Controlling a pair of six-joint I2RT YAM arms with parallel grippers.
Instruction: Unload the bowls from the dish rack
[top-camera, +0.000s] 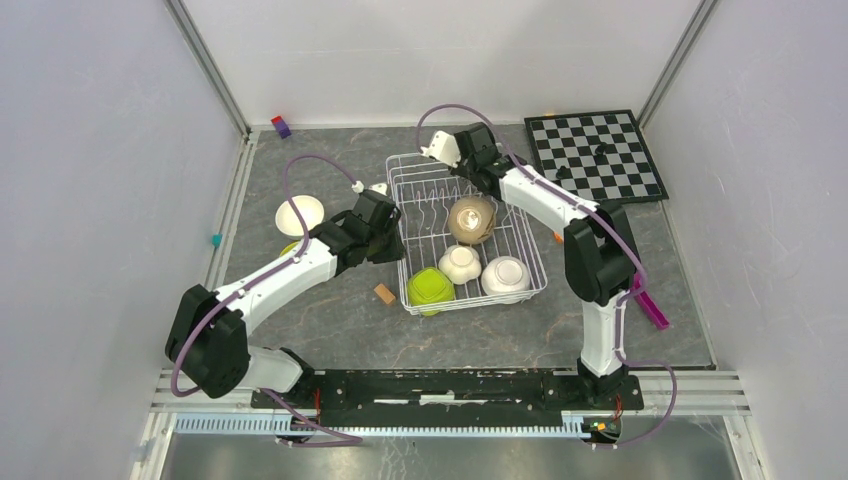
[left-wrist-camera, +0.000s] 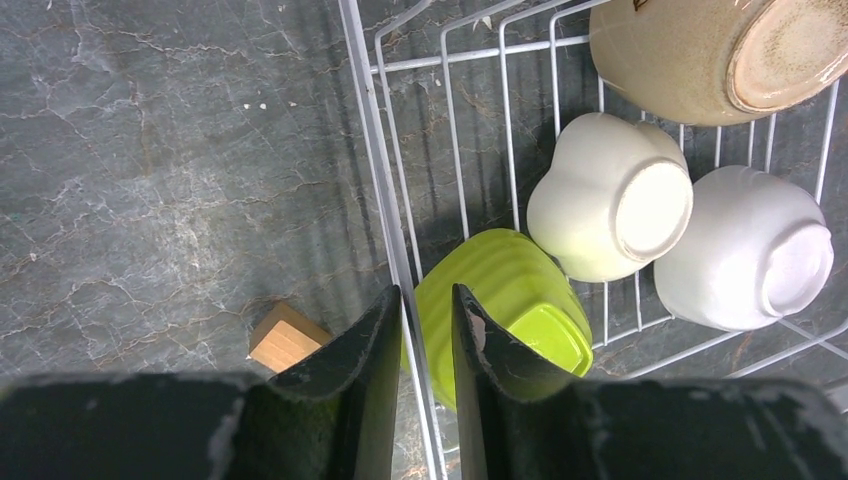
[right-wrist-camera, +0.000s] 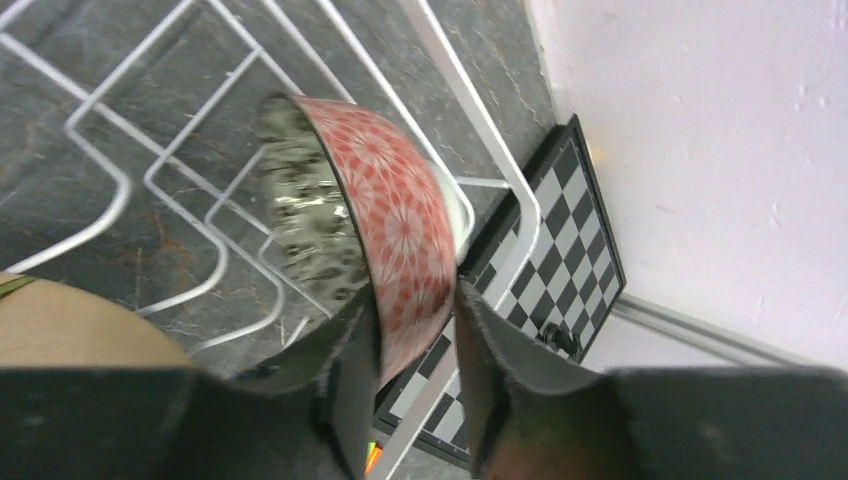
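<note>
The white wire dish rack (top-camera: 420, 195) holds a tan bowl (top-camera: 471, 220), a squarish cream bowl (top-camera: 460, 264), a white bowl (top-camera: 505, 275) and a lime green bowl (top-camera: 428, 289), all upside down. My right gripper (right-wrist-camera: 418, 300) is closing on the rim of a red floral bowl (right-wrist-camera: 390, 210), standing on edge in the rack's far right corner. My left gripper (left-wrist-camera: 425, 300) hovers over the rack's left rim (left-wrist-camera: 375, 150), jaws narrowly apart and empty, with the rim wire in the gap beside the green bowl (left-wrist-camera: 500, 290). A white bowl (top-camera: 299, 214) and a second green bowl (top-camera: 289, 248) sit outside, to the left.
A chessboard (top-camera: 595, 155) with pieces lies at the back right, close behind the red floral bowl. A small wooden block (top-camera: 384, 293) lies left of the rack's near corner. A purple block (top-camera: 283, 126) is at the back, and a magenta bar (top-camera: 650, 305) is by the right arm.
</note>
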